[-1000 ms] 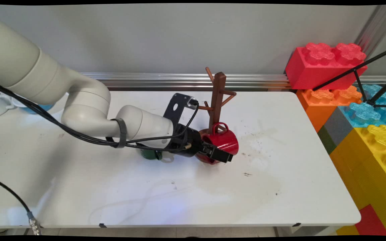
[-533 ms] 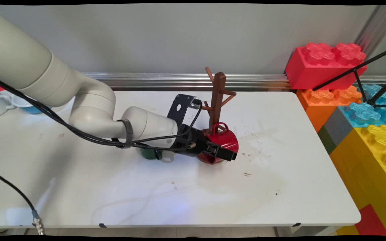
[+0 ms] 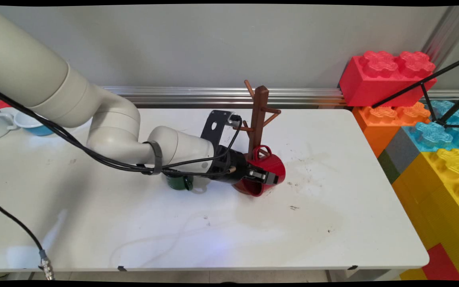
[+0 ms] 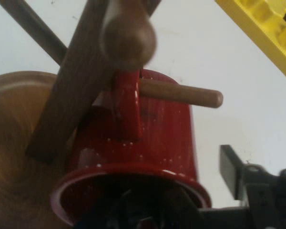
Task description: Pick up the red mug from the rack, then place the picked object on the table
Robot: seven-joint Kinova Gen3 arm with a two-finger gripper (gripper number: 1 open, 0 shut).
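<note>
White table (image 3: 333,223) is stretching out under you, toy bricks (image 3: 432,131) stacking at its right end. You're holding the red mug (image 3: 271,165) by its rim, gripper (image 3: 262,177) clamped on the wall, handle nudging a peg of the wooden mug tree (image 3: 258,119). A green mug (image 3: 179,182) is sitting behind your wrist.
</note>
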